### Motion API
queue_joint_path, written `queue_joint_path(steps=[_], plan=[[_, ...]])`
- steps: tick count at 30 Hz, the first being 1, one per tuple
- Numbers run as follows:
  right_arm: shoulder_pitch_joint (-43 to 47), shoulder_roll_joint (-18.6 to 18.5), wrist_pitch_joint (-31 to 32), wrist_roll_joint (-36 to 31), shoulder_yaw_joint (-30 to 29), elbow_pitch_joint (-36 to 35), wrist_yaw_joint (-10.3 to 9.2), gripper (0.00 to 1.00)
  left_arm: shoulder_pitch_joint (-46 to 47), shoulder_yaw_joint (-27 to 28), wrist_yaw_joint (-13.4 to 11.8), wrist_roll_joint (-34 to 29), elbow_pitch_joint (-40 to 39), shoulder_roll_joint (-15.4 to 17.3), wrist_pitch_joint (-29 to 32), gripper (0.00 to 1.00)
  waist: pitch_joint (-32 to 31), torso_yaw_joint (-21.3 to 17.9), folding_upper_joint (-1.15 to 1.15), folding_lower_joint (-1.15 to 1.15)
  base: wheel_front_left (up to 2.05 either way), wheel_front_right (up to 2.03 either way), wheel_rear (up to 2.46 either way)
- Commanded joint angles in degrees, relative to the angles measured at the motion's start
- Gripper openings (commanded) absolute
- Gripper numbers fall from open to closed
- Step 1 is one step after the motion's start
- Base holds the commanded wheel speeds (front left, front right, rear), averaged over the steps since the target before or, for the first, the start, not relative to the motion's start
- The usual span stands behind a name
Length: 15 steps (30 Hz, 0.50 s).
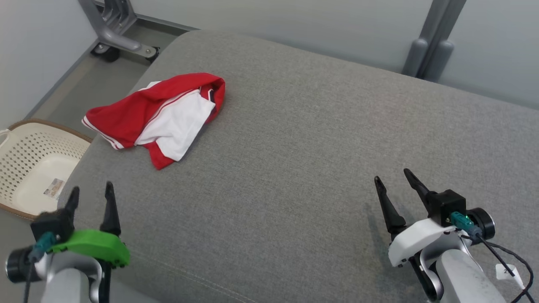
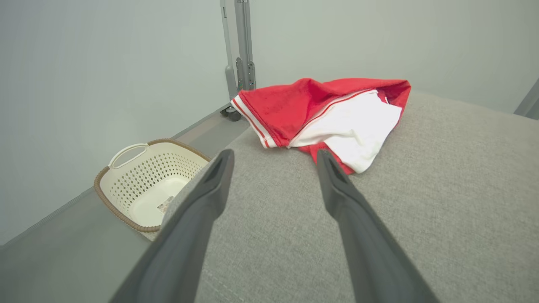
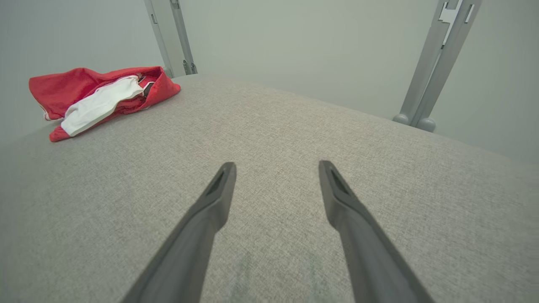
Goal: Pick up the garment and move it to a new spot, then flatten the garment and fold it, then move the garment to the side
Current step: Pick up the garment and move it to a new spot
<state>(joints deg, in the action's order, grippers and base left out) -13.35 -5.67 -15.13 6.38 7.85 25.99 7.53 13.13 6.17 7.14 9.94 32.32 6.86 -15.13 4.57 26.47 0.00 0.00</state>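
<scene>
A red and white garment [image 1: 158, 115] lies crumpled near the far left corner of the grey cushioned surface [image 1: 316, 139]. In the left wrist view the garment [image 2: 328, 115] sits just beyond the fingertips, apart from them. My left gripper [image 1: 92, 191] hovers open at the near left edge, nothing between its fingers. At the near right my right gripper [image 1: 393, 176] is open and empty too. The right wrist view has the garment [image 3: 101, 99] far off to the left, and my right gripper [image 3: 276, 166] over bare fabric.
A cream perforated laundry basket [image 1: 31, 168] stands on the floor left of the cushion, also seen as the basket [image 2: 147, 185] in the left wrist view. Grey metal frame legs [image 1: 116, 29] and a post [image 1: 433, 42] stand behind, along pale walls.
</scene>
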Motion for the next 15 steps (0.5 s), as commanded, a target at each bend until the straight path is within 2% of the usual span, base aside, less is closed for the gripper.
queue_joint_path(steps=[1,3,8,12,15], plan=[[-0.9,-1.02,0.02,-0.27,-0.08,-0.47,-0.09,1.0,2.89,-0.39,0.3,0.31,1.03,1.26,-0.02,1.0,4.34,-3.9,0.0,0.0,0.0,0.0,0.0],[-2.02,-1.96,0.02,-0.37,-0.07,-1.15,-0.09,1.0,7.12,-1.88,0.35,1.98,3.22,2.64,-0.01,1.0,6.31,-5.14,0.0,0.0,0.0,0.0,0.0],[-4.75,-4.5,0.02,-1.03,-0.27,-3.17,-0.09,1.0,16.82,-9.84,0.35,9.32,9.13,7.6,-0.02,1.0,10.88,-8.39,0.0,0.0,0.0,0.0,0.0],[-6.77,-6.31,0.02,-1.18,-0.07,-5.31,-0.09,1.0,22.19,-16.45,0.37,15.95,13.93,10.71,0.44,1.0,14.1,-11.19,0.0,0.0,0.0,0.0,0.0],[-8.15,-6.72,0.02,-1.33,0.15,-6.96,-0.09,1.0,24.85,-19.45,0.37,21.4,17.07,13.11,1.65,1.0,16.25,-13.74,0.0,0.0,0.0,0.0,0.0]])
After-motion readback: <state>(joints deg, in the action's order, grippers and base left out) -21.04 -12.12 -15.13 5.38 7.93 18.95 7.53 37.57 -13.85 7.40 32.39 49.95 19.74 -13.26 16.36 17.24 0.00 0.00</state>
